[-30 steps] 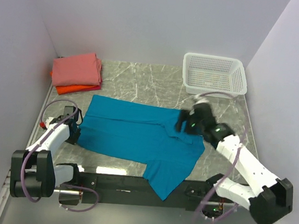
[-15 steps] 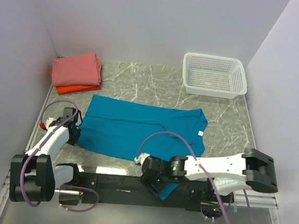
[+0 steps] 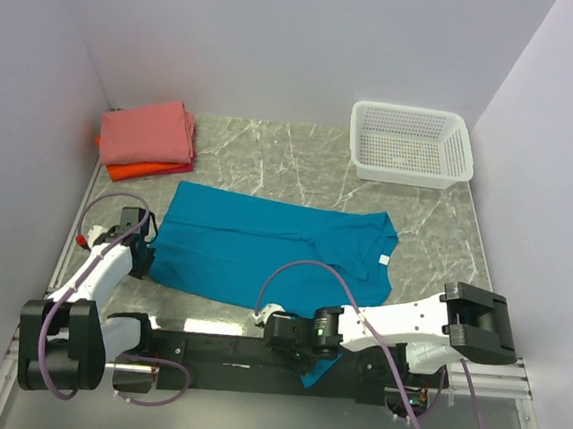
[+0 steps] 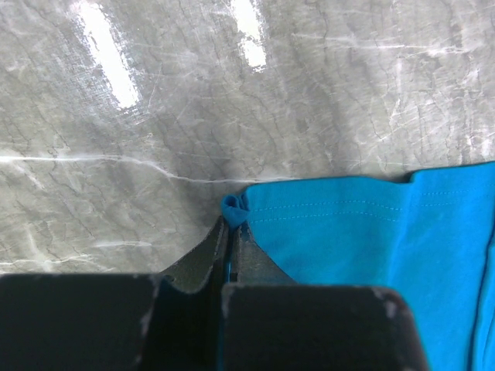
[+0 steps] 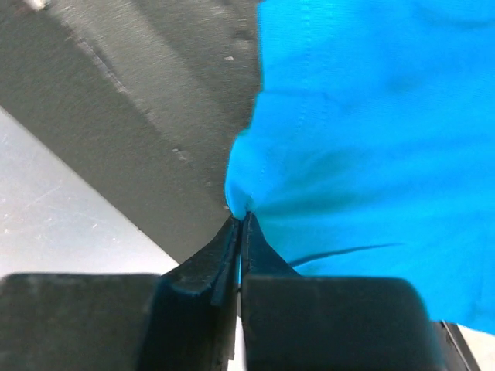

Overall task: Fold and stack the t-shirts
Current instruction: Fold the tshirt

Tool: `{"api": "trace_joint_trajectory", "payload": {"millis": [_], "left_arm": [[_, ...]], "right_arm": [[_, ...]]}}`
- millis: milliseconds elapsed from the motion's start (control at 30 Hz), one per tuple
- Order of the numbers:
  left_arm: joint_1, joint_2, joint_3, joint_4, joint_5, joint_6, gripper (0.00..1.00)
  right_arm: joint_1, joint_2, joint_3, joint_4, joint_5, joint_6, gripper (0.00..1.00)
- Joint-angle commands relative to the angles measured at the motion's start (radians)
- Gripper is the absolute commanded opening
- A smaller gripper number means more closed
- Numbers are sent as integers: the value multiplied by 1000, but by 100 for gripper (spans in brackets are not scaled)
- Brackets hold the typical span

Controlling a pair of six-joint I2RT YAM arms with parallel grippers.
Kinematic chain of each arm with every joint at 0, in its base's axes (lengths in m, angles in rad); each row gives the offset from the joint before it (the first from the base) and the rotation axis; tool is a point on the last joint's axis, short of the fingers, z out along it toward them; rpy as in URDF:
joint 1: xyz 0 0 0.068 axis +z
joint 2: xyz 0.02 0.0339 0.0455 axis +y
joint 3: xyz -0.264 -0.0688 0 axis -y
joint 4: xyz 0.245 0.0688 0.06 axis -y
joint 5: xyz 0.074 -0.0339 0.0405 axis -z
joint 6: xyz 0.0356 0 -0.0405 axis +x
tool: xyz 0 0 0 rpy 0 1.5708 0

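The teal-blue t-shirt [image 3: 263, 248] lies spread flat on the marble table, one part hanging over the near edge. My left gripper [image 3: 143, 258] is at its left corner, shut on a pinch of teal hem [image 4: 232, 210]. My right gripper [image 3: 279, 327] reaches low across the near edge and is shut on a fold of the teal cloth [image 5: 241, 202]. The t-shirt [image 5: 363, 116] fills only the right part of the right wrist view. At the far left lie folded t-shirts: a salmon-pink one [image 3: 149, 132] on top of an orange one [image 3: 148, 171], with a red edge [image 3: 100, 141] showing.
A white mesh basket [image 3: 411, 143] stands at the far right corner. The black base rail [image 3: 204, 349] runs along the near edge, under the hanging cloth. Walls close in on the left, back and right. Bare marble [image 3: 272, 153] lies between the stack and the basket.
My right arm swung from the shirt's collar side down to the near edge and its jaws closed on the cloth there. The left gripper kept its hold.
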Motion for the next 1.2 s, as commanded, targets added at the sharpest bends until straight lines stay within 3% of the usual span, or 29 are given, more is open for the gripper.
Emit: {"api": "trace_joint_trajectory", "payload": {"millis": [0,200,567,767,867,1167], "left_arm": [[1,-3,4,-11,36,17,1],[1,-32,52,-57,39,23,1],[1,-54,173,-108,42,37,1],[1,7,227,-47,62,31,1],[1,55,253,-8,73,32,1],[1,189,357,50,104,12,1]], "right_arm": [[-2,25,14,-91,144,30,0],[-82,-62,47,-181,189,20,0],[-525,-311,59,-221,8,-111,0],[-692,-282,148,-178,-23,-155,0],[-726,-236,217,-192,92,-187,0],[-861,-148,376,-204,192,-256,0]]}}
